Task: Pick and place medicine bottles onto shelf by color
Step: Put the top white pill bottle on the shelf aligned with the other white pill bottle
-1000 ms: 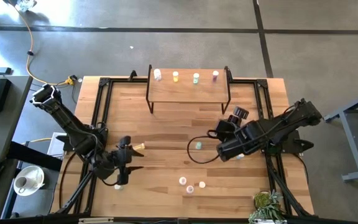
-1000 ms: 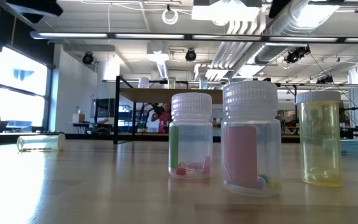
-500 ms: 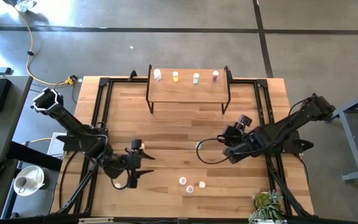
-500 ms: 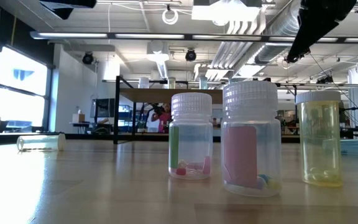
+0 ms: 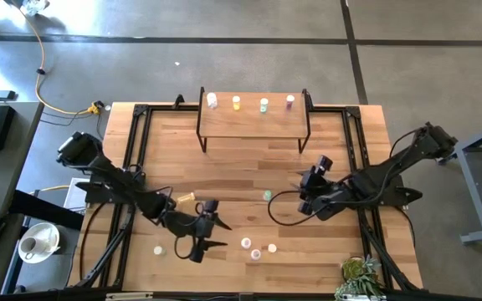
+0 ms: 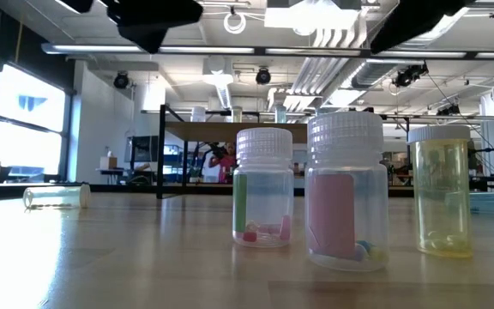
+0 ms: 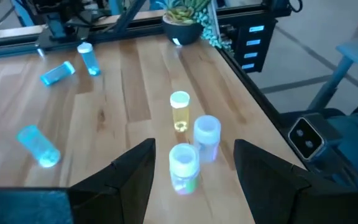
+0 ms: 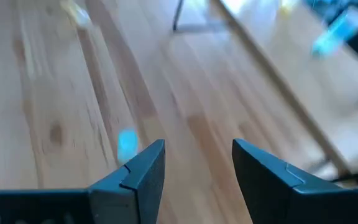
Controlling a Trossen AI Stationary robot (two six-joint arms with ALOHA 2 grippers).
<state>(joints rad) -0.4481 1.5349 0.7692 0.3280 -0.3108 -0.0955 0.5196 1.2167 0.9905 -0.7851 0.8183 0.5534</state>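
Left pincer (image 5: 212, 234) moved toward bottles (image 5: 258, 248), open, empty

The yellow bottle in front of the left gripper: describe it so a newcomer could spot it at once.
Start at the wooden table's front edge, near the small potted plant. Three upright bottles cluster there, ahead of the open left gripper. The yellow bottle is the tall, slim one, translucent yellow with a pale cap; the green-labelled bottle and the pink-labelled bottle beside it are squatter.

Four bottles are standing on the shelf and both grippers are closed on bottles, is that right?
Not quite. Four bottles do stand on the shelf, but the left gripper and right gripper are both open and empty, as the wrist views show.
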